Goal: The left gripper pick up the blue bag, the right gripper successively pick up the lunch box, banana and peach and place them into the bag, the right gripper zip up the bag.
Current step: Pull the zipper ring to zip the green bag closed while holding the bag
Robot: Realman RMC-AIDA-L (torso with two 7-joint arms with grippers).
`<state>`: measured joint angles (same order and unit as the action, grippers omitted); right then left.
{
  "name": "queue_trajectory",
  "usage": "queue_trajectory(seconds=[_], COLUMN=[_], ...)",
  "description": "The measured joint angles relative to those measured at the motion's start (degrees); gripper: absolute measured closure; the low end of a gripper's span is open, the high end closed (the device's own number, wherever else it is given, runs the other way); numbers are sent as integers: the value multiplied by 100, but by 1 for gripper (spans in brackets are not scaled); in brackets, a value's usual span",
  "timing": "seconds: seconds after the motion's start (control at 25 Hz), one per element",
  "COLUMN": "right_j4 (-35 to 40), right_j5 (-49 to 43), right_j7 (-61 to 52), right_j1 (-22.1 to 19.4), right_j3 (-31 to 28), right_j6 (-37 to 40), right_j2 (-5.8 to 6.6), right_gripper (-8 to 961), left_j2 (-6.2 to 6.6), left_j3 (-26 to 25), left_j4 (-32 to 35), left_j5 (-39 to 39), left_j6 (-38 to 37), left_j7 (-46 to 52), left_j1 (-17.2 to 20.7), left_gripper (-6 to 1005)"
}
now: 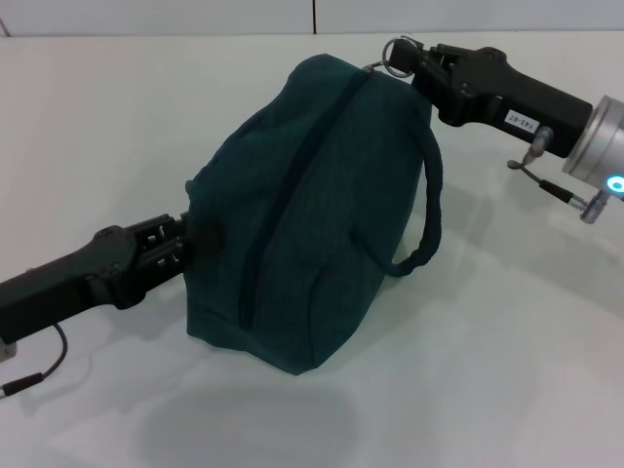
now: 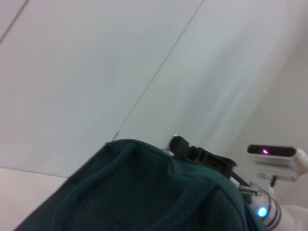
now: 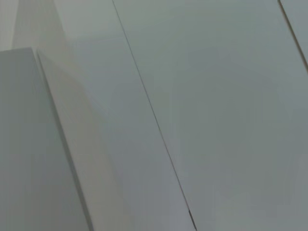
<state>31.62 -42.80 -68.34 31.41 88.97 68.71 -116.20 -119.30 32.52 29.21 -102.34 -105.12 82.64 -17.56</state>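
The dark blue-green bag [image 1: 312, 214] stands bulging on the white table, its zipper line running closed along the top. My left gripper [image 1: 185, 252] is opening at the bag's near left end. My right gripper [image 1: 408, 60] is shut on the metal ring of the zipper pull [image 1: 395, 51] at the bag's far top end. A handle strap [image 1: 429, 210] hangs down the bag's right side. The bag also shows in the left wrist view [image 2: 144, 192], with the right gripper [image 2: 202, 156] behind it. The lunch box, banana and peach are out of view.
The white table [image 1: 507, 351] lies around the bag. A white wall with panel seams [image 3: 154, 120] fills the right wrist view.
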Motion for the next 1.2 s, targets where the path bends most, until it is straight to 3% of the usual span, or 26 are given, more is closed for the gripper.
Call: queue_trajectory(seconds=[0.04,0.24,0.36,0.48,0.64,0.88,1.08,1.2], right_j4=[23,35,37,38,38,16,18,18], right_j5=[0,2,39,66,72,70,69,70], right_j7=[4,28,37,44,48,84,131,140], right_j1=[-32,-133,-184,-201,-204,-203,-199,-198], right_j3=[0,-16,-18,-20,-21,-93,-106,-112], right_j6=[17,79,113,167,191,312,395,412], right_j2=[0,1,13,26,43,48,46,44], right_gripper=[937,937,937,937,937,936,936,936], left_j2=[0,15,18,9,46,260,477,539], left_j3=[-19,-161,-558,-1147,-1377,-1149,-441,114], left_j4=[3,65,91,93,94,94,128,319], left_j5=[1,6,36,255,585,386,260,89], left_j6=[20,76,78,84,198,728,1057,1104], left_j7=[10,69,218,552,1010,1812,2477,2885], left_j1=[-3,-12,-31,-50,-192,-868,-1441,-1733], left_gripper=[856,625,385,325,245,141,113,124])
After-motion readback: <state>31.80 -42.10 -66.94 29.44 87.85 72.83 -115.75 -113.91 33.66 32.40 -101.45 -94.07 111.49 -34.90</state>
